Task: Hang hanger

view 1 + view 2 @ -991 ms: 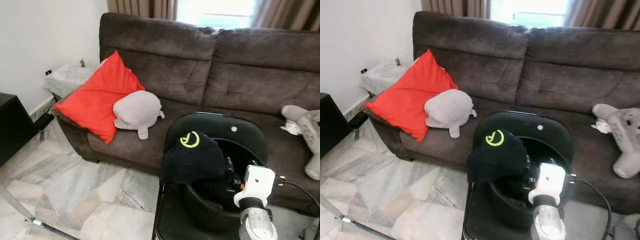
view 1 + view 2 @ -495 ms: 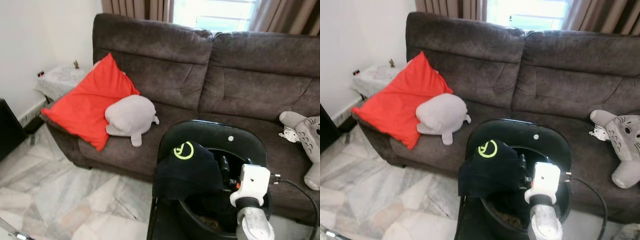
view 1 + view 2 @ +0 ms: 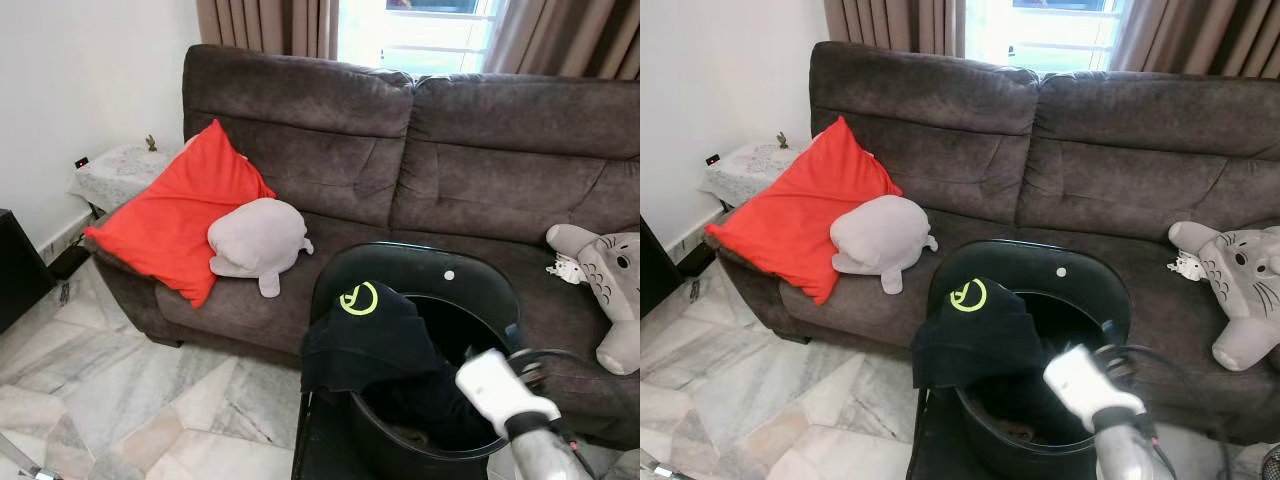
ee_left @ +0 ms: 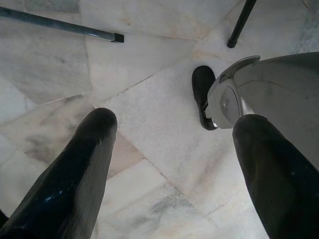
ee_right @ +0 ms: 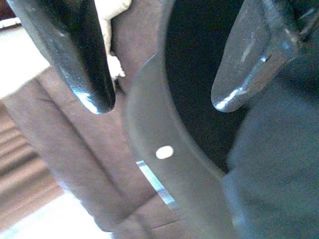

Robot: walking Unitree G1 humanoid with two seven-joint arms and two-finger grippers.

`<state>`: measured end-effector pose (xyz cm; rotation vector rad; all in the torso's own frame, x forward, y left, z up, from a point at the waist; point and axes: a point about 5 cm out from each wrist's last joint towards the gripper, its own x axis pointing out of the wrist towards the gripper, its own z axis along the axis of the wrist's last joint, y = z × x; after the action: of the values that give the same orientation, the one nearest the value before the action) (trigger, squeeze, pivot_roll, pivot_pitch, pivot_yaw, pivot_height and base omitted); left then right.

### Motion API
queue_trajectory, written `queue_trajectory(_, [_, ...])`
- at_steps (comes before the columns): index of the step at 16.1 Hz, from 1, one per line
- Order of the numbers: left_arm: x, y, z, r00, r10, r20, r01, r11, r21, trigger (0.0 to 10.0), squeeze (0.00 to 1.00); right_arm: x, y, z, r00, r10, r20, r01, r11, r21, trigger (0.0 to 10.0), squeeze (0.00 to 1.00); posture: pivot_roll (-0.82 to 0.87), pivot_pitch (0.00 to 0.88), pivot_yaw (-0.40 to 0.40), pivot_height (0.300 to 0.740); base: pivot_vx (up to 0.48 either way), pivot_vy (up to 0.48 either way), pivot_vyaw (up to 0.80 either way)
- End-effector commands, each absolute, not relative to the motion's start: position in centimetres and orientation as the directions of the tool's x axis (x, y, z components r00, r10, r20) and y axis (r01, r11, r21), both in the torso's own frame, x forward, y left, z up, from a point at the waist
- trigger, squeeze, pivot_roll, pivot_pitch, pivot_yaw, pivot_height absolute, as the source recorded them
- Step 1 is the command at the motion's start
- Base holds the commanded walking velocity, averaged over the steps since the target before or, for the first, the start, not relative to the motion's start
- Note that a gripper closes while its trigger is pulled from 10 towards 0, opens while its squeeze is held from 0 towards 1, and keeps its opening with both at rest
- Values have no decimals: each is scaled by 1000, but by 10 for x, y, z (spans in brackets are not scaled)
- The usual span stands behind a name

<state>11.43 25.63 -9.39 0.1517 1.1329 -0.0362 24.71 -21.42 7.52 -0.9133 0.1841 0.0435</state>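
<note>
A black garment (image 3: 365,335) with a yellow-green logo drapes over the rim of a black bucket (image 3: 400,455). The bucket stands on a black chair (image 3: 420,272) in front of the sofa. My right arm's white wrist (image 3: 495,388) is blurred at the bucket's right edge, and so are its fingers. In the right wrist view the right gripper (image 5: 159,104) is open, its fingers (image 5: 79,55) straddling the chair back's curved rim (image 5: 159,169) with dark cloth beside it. The left gripper (image 4: 174,122) hangs open over the marble floor. I see no hanger.
A brown sofa (image 3: 480,150) carries a red cushion (image 3: 180,215), a grey plush (image 3: 258,237) and a grey toy (image 3: 610,280) at the right. A side table (image 3: 115,170) and a black cabinet (image 3: 15,265) stand at the left. A metal pole (image 4: 60,25) lies on the floor.
The camera has lifted, showing more of the window. My right wrist has tilted over and dropped a little toward the bucket's right edge, and is now blurred.
</note>
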Motion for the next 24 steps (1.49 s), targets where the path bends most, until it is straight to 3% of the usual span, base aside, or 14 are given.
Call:
queue_trajectory(1, [113, 257, -94, 411, 47, -910, 108, 989, 99, 10000, 0, 246, -206, 63, 964, 46, -260, -239, 572, -785, 10000, 0, 17, 0, 17, 740, 0, 0, 0])
queue_trajectory(3, [114, 257, -94, 411, 44, -910, 110, 989, 98, 10000, 0, 252, -201, 57, 949, 106, -297, -308, 517, -799, 10000, 0, 25, 0, 16, 740, 0, 0, 0])
queue_trajectory(5, [114, 257, -94, 412, 44, -910, 108, 989, 97, 10000, 0, 256, -198, 55, 934, 128, -333, -347, 540, -767, 10000, 0, 26, 0, 15, 740, 0, 0, 0])
queue_trajectory(8, [114, 257, -94, 412, 45, -910, 106, 990, 97, 10000, 0, 262, -195, 47, 907, 153, -392, -414, 496, -763, 10000, 0, 27, 0, 16, 740, 0, 0, 0])
queue_trajectory(11, [115, 257, -94, 411, 45, -910, 105, 990, 97, 10000, 0, 265, -196, 34, 842, 175, -510, -533, 417, -737, 10000, 0, 38, 0, 15, 740, 0, 0, 0])
queue_trajectory(17, [115, 257, -94, 412, 43, -910, 116, 988, 99, 10000, 0, 291, -200, 47, 902, 129, -413, -428, 401, -810, 10000, 0, 41, 0, 22, 740, 0, 0, 0])
queue_trajectory(24, [115, 258, -93, 412, 41, -910, 120, 988, 99, 10000, 0, 296, -193, 35, 858, 192, -476, -513, 360, -779, 10000, 0, 46, 0, 25, 740, 0, 0, 0])
